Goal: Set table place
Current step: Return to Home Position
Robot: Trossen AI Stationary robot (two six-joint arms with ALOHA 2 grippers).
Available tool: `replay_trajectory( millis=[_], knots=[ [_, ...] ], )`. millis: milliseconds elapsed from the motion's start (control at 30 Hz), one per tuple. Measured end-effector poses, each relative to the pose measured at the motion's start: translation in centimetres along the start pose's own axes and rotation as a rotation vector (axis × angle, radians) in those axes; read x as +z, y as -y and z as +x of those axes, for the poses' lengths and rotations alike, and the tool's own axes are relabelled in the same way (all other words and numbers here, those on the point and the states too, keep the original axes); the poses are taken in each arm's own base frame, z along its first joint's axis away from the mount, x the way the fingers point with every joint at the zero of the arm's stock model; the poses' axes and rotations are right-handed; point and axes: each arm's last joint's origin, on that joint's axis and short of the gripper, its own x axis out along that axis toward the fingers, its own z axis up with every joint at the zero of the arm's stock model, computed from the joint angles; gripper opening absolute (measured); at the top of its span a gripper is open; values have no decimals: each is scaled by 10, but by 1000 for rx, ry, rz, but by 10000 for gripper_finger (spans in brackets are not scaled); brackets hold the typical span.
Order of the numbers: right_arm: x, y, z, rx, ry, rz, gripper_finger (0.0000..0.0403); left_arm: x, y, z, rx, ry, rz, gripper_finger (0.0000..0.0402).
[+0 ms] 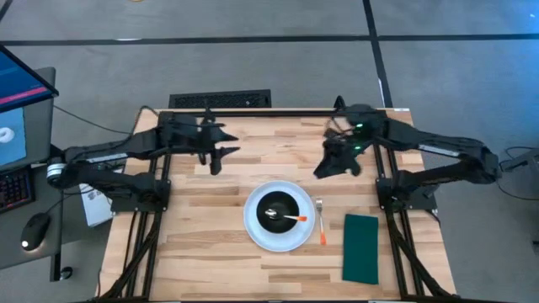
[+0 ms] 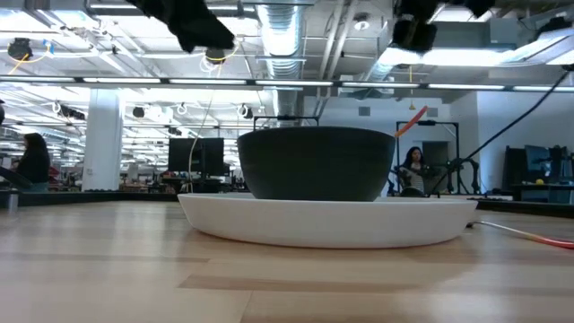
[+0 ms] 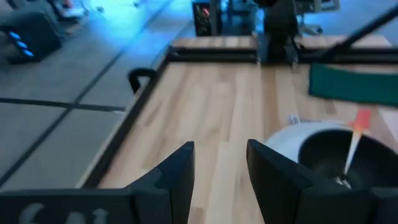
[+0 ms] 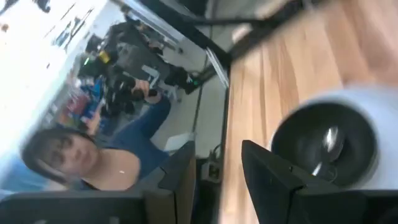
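Near the front centre of the pale wooden table (image 1: 202, 244), we are seeing a large round white plate (image 1: 253, 225) with a small black bowl (image 1: 282, 202) sitting on it. A metal spoon with an orange handle end (image 1: 286, 216) is lying in the bowl, its handle leaning out over the rim toward the right arm's side. On that same side a metal fork with an orange handle end (image 1: 321, 221) is lying on the wood just beside the plate. A dark green rectangular napkin (image 1: 361, 248) is lying flat beyond it, near the table's edge.

The left gripper (image 1: 229, 156) is hovering over the rear left of the table and the right gripper (image 1: 322, 168) over the rear right. Both are well apart from the plate and empty.

From above we can see the left arm's fingers parted, but we cannot read the right arm's. The wrist views are settling it: the left arm's dark fingers (image 3: 177, 171) are standing spread with a clear gap, and so are the right arm's (image 4: 180, 174).

Only the level view is showing us the bowl rising above the plate's rim, with the spoon handle slanting up past it and a seated person (image 2: 414, 166) in the room behind. Only the right wrist view is catching a person in a blue top (image 4: 118, 158) beyond the table.
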Motion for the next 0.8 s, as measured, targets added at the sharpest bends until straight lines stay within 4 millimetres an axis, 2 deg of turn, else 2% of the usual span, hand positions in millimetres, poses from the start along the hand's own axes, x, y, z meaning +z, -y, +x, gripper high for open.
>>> replay_trajectory(
  millis=[133, 267, 400, 567, 800],
  knots=[
    [-5, -18, -24, -12, 69, -169, 155, 6, -1, -22, 38, 64, -34, 137],
    [-18, -40, -50, -43, 128, -493, 157, 13, -1, -54, 55, 177, -9, 137],
    [-40, -53, -75, -196, 162, -591, 157, 10, -1, -83, 80, 269, 7, 137],
    [-69, -49, -89, -477, 260, -704, 158, -24, 1, -100, 155, 319, -34, 137],
    [-111, -29, -93, -541, 385, -719, 158, -72, 6, -105, 221, 425, -89, 137]
  ],
)
